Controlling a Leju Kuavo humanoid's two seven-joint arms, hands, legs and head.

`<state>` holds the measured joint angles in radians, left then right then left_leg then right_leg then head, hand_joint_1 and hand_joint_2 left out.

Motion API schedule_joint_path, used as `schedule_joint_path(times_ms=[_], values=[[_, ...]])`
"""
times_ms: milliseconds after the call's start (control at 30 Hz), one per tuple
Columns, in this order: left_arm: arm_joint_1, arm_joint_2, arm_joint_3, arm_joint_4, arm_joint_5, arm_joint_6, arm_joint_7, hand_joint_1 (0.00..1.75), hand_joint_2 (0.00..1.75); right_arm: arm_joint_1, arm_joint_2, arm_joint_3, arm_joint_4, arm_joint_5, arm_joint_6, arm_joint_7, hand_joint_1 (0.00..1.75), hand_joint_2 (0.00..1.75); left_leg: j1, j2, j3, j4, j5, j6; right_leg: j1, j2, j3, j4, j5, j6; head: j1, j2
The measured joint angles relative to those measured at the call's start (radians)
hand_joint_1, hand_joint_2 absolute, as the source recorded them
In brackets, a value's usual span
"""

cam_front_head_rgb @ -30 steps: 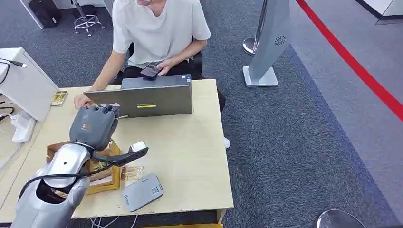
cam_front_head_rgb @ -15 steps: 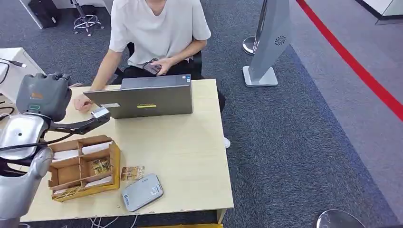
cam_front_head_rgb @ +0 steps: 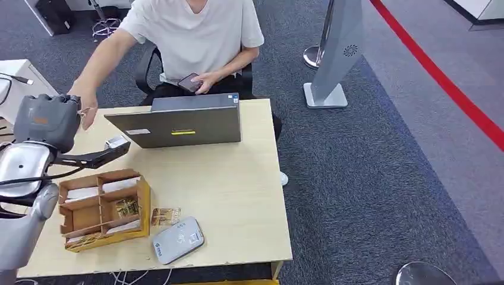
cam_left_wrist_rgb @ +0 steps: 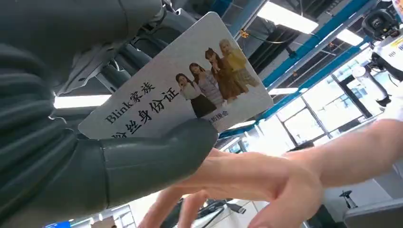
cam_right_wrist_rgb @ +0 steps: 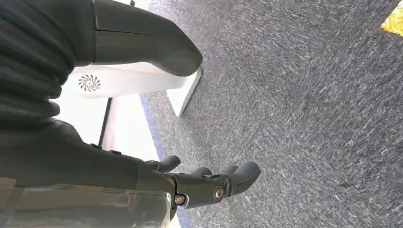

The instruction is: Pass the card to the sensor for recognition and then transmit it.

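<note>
My left hand [cam_front_head_rgb: 47, 122] is raised over the table's far left corner, its back toward the head camera. In the left wrist view this hand [cam_left_wrist_rgb: 119, 156] pinches a white card [cam_left_wrist_rgb: 185, 90] between thumb and fingers; the card bears a printed group photo and black text. A person's hand [cam_front_head_rgb: 89, 110] reaches in beside mine, and its fingers [cam_left_wrist_rgb: 266, 175] are spread just under the card without touching it. The grey card sensor [cam_front_head_rgb: 177, 239] lies flat near the table's front edge. My right hand [cam_right_wrist_rgb: 209, 183] hangs over the carpet with nothing in it, thumb and fingers apart.
A wooden divided organiser [cam_front_head_rgb: 101, 208] with cards stands on the table's front left, a small packet [cam_front_head_rgb: 165, 215] beside it. An open grey laptop [cam_front_head_rgb: 178, 122] faces the seated person [cam_front_head_rgb: 190, 41]. White equipment [cam_front_head_rgb: 18, 77] stands at the left, and a grey stand [cam_front_head_rgb: 339, 53] on the carpet.
My left arm swung up from above the organiser to the table's far left. The person lifted a hand off the table and reached toward my hand.
</note>
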<state>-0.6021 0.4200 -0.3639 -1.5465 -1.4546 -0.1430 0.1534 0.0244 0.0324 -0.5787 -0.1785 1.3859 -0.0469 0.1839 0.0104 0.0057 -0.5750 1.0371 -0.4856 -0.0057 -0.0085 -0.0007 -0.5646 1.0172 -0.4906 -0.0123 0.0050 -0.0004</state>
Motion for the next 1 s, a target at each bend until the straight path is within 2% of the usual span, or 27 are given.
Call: schedule_joint_path(times_ms=[567,600,1000], values=[[0.0,-0.007,0.0,0.019,-0.001,0.0,0.0,1.75,1.75,0.0,-0.001,0.0,0.0,0.001,-0.005,0.001,0.0,1.75,0.0,0.0,0.0,0.0,0.0,0.0,0.0,0.0,0.0,0.0,0.0,0.0,0.0,0.0],[0.0,-0.009,0.0,0.019,-0.002,-0.001,-0.001,0.0,1.75,0.0,-0.001,0.0,0.0,0.002,-0.005,0.0,0.0,1.75,0.0,0.0,0.0,0.0,0.0,0.0,0.0,0.0,0.0,0.0,0.0,0.0,0.0,0.0],[0.014,-0.037,0.0,0.016,0.007,0.0,-0.003,0.0,1.75,-0.001,-0.001,-0.003,0.0,0.002,-0.005,0.001,0.0,1.75,0.0,0.0,0.0,0.0,0.0,0.0,0.0,0.0,0.0,0.0,0.0,0.0,0.0,0.0]])
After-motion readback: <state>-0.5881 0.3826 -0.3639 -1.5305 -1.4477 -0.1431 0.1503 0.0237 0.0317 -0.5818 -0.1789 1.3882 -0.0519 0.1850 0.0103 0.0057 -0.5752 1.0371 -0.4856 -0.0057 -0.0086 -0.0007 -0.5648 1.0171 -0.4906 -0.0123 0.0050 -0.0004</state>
